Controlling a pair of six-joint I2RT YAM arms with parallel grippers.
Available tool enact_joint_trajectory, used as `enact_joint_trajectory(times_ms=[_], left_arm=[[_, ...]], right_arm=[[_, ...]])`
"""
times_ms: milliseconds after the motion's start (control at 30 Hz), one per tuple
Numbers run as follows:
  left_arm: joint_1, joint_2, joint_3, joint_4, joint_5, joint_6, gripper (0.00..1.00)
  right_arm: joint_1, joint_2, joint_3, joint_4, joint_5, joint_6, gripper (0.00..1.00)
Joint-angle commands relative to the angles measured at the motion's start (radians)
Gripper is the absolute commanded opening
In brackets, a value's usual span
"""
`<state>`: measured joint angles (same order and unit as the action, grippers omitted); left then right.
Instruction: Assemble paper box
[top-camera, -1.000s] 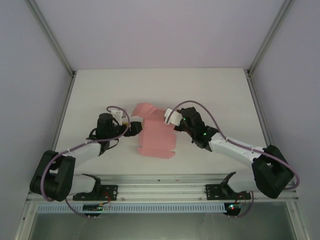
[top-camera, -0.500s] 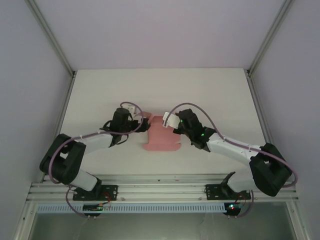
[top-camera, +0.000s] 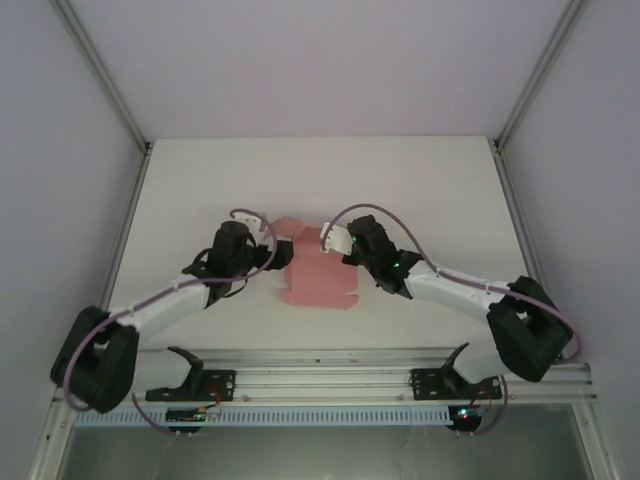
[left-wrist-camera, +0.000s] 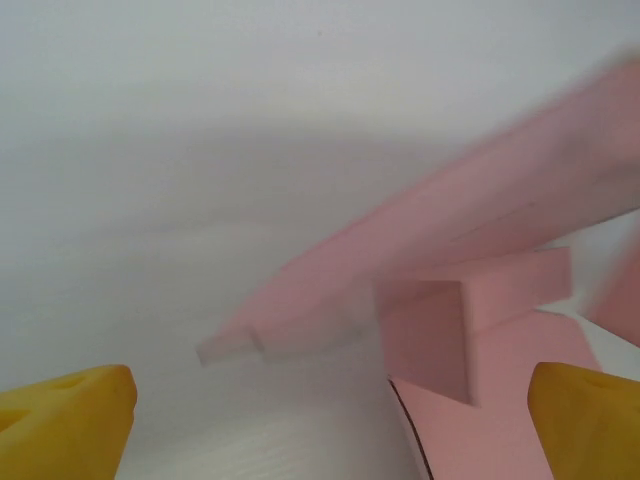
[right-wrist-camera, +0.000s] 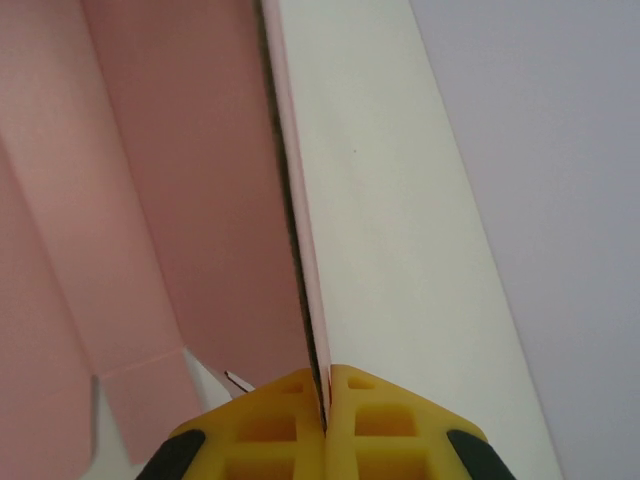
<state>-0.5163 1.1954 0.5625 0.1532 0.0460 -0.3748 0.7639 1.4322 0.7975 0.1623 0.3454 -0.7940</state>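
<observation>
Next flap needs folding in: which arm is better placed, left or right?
Left, probably. The left tool is open and free, facing the raised flaps of the paper box; the right tool is shut on its edge, anchoring it.

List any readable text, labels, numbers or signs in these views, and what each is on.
No readable text in any view.
paper box: plain pink card, no print.
left gripper's fingers: plain yellow, no marks.
right gripper's fingers: plain yellow, no marks.
small boards under the arm bases: too small to read any marking.
</observation>
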Motion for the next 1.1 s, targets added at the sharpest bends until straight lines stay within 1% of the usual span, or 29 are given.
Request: enact_joint_trajectory(times_ms=[0,67,133,233,267,367,467,567,633,700,767,933,1067], left_arm=[[0.023,-0.116,-0.026,-0.123,-0.018,0.025,1.00],[0.045,-0.182,-0.034,-0.177,-0.051,0.011,1.00],[0.090,-0.230,-0.034,-0.225,-0.073,-0.024,0.99],[0.203,-0.245,-0.026,-0.248,-0.007,-0.076,1.00],[0.240,-0.235,-0.020,-0.247,0.018,-0.093,1.00],[0.337,-0.164,0.020,-0.241,0.093,-0.140,1.00],[0.383,-0.050,0.077,-0.196,0.153,-0.135,1.00],[0.391,0.082,0.155,-0.160,0.181,-0.123,1.00],[0.389,0.166,0.212,-0.149,0.267,-0.112,1.00],[0.376,0.232,0.233,-0.095,0.348,-0.105,1.00],[0.355,0.284,0.253,-0.072,0.394,-0.074,1.00],[0.294,0.350,0.282,-0.096,0.420,0.009,1.00],[0.258,0.357,0.258,-0.040,0.506,0.030,0.98]], right_arm=[[-0.002,0.051,0.043,0.030,0.084,-0.041,0.00],[0.001,0.079,0.052,0.070,0.124,-0.079,0.00],[0.009,0.105,0.054,0.119,0.158,-0.133,0.00],[0.023,0.131,0.052,0.190,0.177,-0.206,0.00],[0.028,0.135,0.049,0.214,0.172,-0.229,0.00],[0.038,0.131,0.057,0.191,0.151,-0.236,0.00],[0.044,0.121,0.067,0.153,0.128,-0.221,0.00],[0.046,0.111,0.066,0.135,0.119,-0.215,0.00],[0.048,0.103,0.069,0.117,0.116,-0.209,0.00],[0.048,0.095,0.068,0.103,0.111,-0.199,0.00],[0.047,0.087,0.065,0.099,0.097,-0.183,0.00],[0.041,0.082,0.071,0.078,0.083,-0.152,0.00],[0.037,0.082,0.075,0.069,0.083,-0.137,0.00]])
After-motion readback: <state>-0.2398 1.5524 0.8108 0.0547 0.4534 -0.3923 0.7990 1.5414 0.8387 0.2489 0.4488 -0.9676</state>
